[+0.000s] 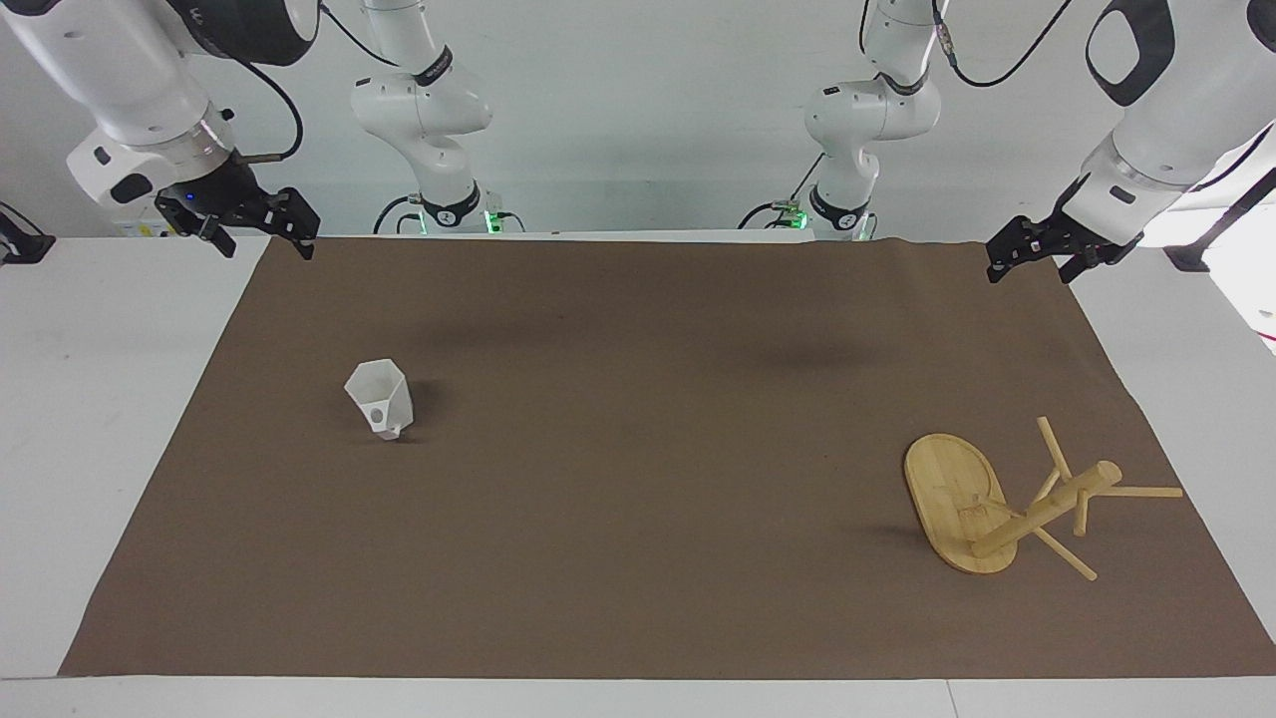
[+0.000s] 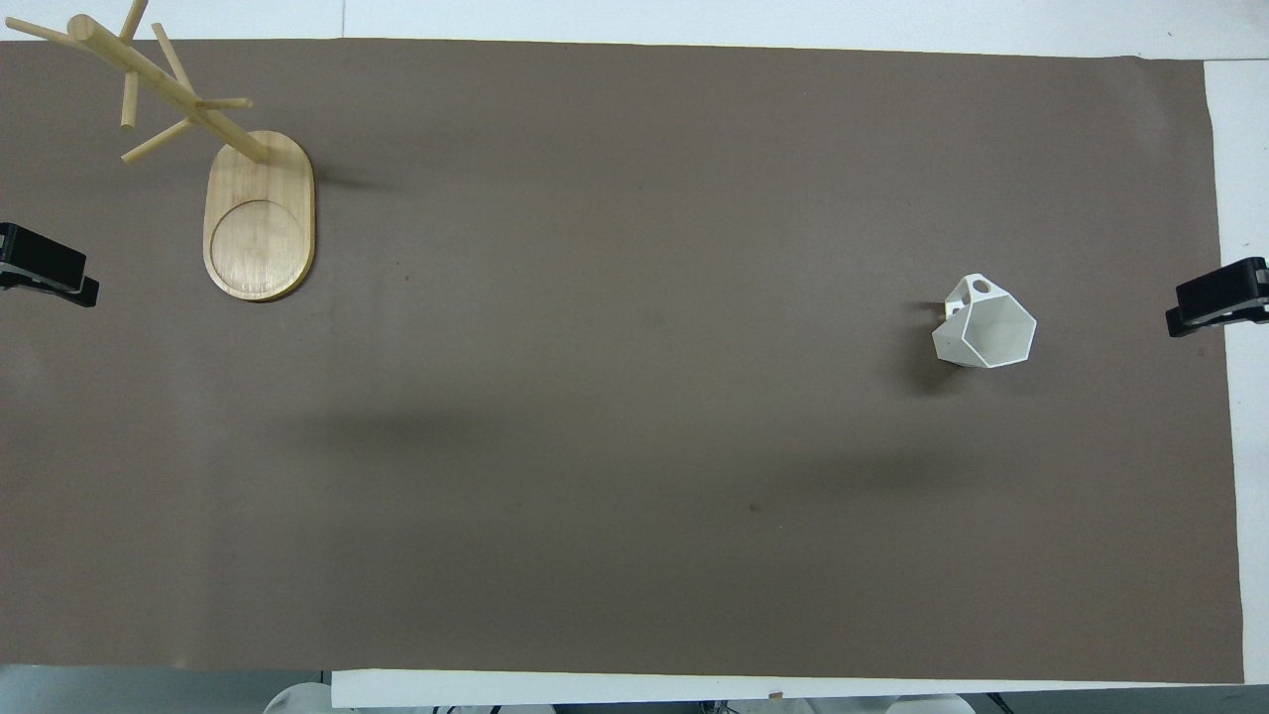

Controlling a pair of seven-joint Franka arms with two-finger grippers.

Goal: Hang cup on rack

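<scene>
A white table (image 1: 90,419) filled the scene, and a large brown mat (image 1: 638,449) covered most of its top, leaving bare white strips along the edges. The mat lay flat, with faint creases and a few small dark specks. A plain pale wall (image 1: 648,120) rose at the table's end. Even light fell from above and cast soft, blurred shadows across the mat. Small green lights (image 1: 493,217) glowed low against the wall.
</scene>
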